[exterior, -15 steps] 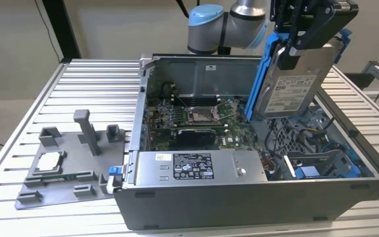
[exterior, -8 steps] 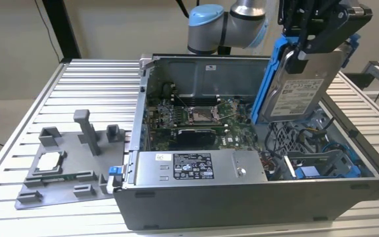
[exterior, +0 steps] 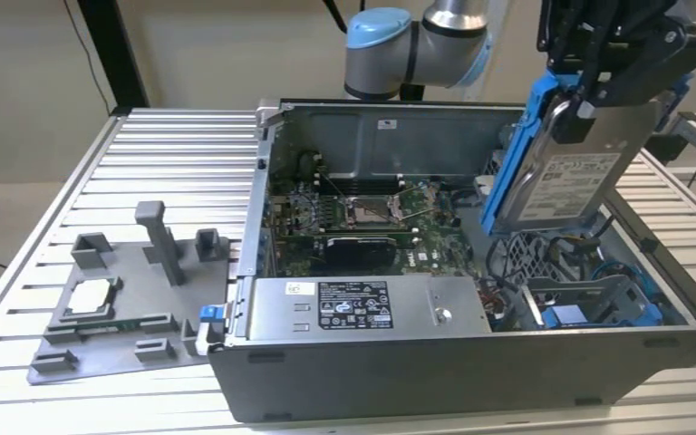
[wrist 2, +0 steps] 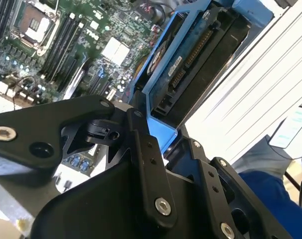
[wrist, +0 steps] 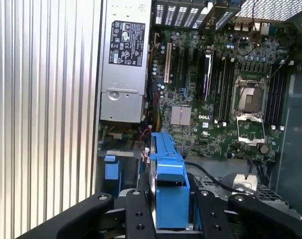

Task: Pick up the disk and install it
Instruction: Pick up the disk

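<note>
Blue-framed disk (exterior: pixel 562 186) clamped in pincer (exterior: pixel 598 95), held near-upright above open PC case (exterior: pixel 445 362), over drive-bay end at exterior view's right, clear of mobo (exterior: pixel 372 213). Case set on ribbed surface (exterior: pixel 167 154), grey fixture (exterior: pixel 119 313) alongside

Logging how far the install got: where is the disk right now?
In the exterior view, the disk is clamped in the gripper, held on edge above the open computer case at the exterior view's right, not yet seated.

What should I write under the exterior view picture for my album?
Robot hand holds the disk over the open computer case.
</note>
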Controlling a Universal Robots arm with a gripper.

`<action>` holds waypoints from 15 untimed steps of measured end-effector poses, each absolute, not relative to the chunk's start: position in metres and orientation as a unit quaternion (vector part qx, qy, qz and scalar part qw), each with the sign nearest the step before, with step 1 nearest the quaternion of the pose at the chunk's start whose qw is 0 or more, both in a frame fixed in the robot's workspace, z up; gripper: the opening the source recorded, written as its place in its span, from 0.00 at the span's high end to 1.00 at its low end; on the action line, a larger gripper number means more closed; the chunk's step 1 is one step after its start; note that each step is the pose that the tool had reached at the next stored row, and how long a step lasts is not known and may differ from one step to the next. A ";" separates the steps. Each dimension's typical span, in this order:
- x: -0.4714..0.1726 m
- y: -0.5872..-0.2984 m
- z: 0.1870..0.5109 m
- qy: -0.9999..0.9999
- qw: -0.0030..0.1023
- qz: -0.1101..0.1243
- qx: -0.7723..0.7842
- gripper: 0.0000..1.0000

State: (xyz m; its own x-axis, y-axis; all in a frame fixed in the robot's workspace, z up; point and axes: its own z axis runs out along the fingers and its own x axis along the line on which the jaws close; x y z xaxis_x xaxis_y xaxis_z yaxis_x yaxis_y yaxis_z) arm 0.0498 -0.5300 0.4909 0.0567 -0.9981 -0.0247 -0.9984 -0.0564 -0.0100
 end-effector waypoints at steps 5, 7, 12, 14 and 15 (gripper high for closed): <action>0.060 -0.540 0.491 0.687 0.011 0.007 -0.727 1.00; 0.064 -0.543 0.491 0.687 0.011 0.007 -0.727 1.00; 0.078 -0.552 0.491 0.687 0.011 0.007 -0.727 1.00; 0.083 -0.556 0.490 0.687 0.011 0.007 -0.727 1.00; 0.086 -0.557 0.490 0.687 0.011 0.007 -0.727 1.00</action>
